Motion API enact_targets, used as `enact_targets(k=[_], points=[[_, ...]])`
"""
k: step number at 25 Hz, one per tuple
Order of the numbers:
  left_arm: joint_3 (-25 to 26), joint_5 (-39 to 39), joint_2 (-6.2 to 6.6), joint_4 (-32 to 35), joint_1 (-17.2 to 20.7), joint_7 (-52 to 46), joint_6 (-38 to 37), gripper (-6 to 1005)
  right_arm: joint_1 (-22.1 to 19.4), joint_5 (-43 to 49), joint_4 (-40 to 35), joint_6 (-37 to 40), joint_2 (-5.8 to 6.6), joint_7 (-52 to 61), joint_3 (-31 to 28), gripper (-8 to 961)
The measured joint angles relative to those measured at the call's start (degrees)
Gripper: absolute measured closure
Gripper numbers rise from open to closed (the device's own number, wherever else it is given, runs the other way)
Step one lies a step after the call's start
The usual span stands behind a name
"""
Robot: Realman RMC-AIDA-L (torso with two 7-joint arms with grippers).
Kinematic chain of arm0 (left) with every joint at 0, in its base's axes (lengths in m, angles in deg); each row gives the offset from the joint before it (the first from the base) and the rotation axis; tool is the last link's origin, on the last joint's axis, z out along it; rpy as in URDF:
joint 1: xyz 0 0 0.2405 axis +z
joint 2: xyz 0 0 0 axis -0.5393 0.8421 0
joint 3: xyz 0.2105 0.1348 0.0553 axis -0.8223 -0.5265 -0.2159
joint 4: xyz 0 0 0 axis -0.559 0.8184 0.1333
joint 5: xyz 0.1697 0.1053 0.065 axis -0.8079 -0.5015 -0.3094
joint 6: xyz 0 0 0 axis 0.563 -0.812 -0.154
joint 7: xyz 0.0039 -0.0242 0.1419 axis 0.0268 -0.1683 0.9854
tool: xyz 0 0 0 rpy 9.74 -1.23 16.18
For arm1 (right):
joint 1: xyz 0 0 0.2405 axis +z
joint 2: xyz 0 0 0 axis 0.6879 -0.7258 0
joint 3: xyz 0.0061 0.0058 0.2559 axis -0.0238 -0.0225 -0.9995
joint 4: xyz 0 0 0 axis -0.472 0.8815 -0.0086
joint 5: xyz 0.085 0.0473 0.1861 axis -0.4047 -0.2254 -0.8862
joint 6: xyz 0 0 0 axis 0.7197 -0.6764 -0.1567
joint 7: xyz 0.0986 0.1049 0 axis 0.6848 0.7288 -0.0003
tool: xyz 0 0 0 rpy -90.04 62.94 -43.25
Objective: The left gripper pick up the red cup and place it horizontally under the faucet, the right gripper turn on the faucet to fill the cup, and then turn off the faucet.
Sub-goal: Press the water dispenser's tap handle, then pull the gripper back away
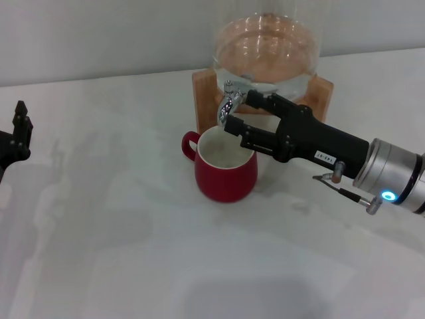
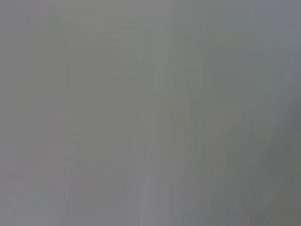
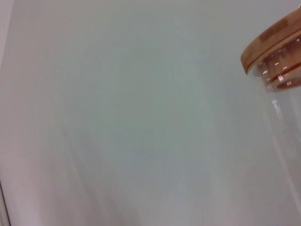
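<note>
The red cup [image 1: 226, 174] stands upright on the white table, its handle toward my left, straight below the faucet [image 1: 230, 105]. The faucet is a small chrome tap on the front of a glass water jar. My right gripper [image 1: 240, 111] reaches in from the right, open, with one finger to the right of the tap and one below it beside the spout, over the cup's rim. My left gripper [image 1: 18, 129] is parked at the far left edge, away from the cup. The left wrist view shows only a plain grey surface.
The glass jar [image 1: 265, 50] holds water and sits on a wooden stand [image 1: 204, 100] at the back of the table [image 1: 119, 232]. The right wrist view shows the jar's wooden lid [image 3: 277, 40] against a pale wall.
</note>
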Motion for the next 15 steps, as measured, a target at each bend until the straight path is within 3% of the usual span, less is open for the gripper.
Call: enact_targets(k=[15], points=[[0.0, 0.0, 0.0, 0.0, -0.3, 0.0, 0.0, 508, -0.2, 0.33, 0.0, -0.27, 0.13, -0.12, -1.44, 85]])
